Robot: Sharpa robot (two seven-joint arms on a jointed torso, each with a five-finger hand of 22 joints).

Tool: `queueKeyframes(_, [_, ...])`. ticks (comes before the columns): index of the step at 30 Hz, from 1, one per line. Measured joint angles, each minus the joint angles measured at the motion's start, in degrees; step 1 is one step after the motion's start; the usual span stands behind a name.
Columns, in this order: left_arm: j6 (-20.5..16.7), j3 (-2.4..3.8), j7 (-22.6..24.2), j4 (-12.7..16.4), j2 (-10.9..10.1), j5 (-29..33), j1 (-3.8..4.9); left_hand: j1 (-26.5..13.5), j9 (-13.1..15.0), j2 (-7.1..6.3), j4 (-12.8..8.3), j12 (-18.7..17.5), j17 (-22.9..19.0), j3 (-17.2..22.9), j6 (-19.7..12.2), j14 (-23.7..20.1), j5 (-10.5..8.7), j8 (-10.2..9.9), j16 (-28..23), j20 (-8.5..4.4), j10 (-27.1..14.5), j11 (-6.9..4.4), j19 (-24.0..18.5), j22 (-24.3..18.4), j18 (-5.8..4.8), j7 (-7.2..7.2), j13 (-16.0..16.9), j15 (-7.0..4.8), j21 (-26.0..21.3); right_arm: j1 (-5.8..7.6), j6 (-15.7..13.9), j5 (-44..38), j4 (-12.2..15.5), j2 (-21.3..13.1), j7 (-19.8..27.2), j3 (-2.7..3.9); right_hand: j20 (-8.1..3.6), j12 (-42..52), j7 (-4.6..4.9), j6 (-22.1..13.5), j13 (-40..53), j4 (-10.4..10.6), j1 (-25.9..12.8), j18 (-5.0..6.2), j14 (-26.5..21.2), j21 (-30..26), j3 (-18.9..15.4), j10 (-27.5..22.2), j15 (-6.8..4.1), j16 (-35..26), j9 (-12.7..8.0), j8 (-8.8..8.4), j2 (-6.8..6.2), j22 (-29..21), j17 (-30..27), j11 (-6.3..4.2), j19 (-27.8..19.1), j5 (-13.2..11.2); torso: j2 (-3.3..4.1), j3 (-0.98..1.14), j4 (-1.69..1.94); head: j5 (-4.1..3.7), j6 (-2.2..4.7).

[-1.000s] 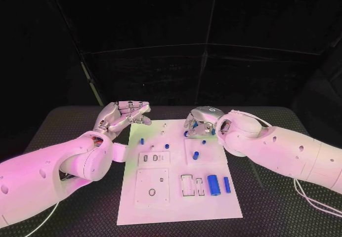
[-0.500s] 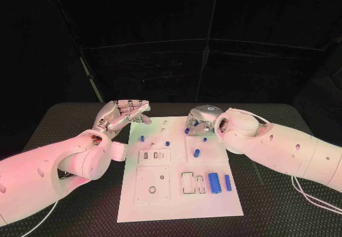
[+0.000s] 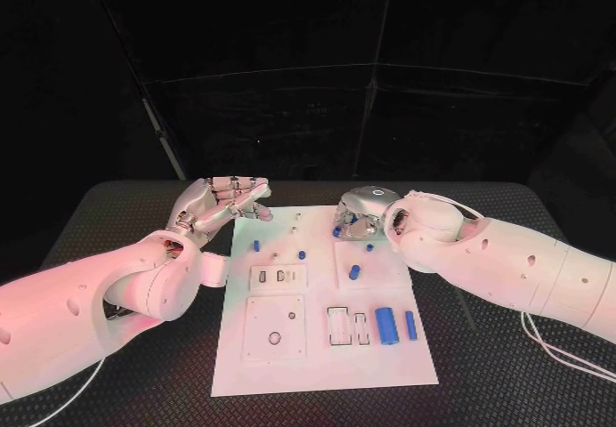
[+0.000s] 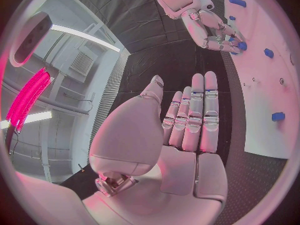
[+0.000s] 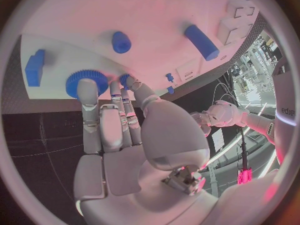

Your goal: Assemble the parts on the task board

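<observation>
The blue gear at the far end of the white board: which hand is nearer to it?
Right. The right hand has its fingers on the blue gear; the left hand hovers off the white board's far left corner.

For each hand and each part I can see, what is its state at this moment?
Left hand: open, holds nothing, beside the task board.
Right hand: fingers touch the blue gear on the board.
Large blue cylinder: lying flat.
Slim blue cylinder: lying flat beside it.

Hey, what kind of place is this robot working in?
Probably a robotics lab test cell: a black table with dark curtains behind, a white task board holding small blue parts, and ceiling strip lights.
</observation>
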Motion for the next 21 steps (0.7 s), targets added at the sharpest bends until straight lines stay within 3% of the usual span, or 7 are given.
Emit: queueKeyframes(21, [0.28,0.01,-0.18,0.0,-0.11,-0.03,0.0,0.0,0.01,0.0,0.0,-0.27,0.26,0.0,0.0,0.0,0.0,0.0,0.0,0.0,0.0,0.0,0.0,0.09,-0.01,0.0,-0.04,0.0,0.0,0.26,1.47,-0.1,-1.4,1.44,0.14,0.11,-0.4,0.0,0.15,1.12,0.25,0.72,-0.29,0.0,0.0,0.96,2.29,0.61,0.01,-0.94,-0.01,-0.01,-0.29,1.36,-1.43,-0.21,0.4,-0.7,0.22,-0.04,0.15,0.1,-0.92])
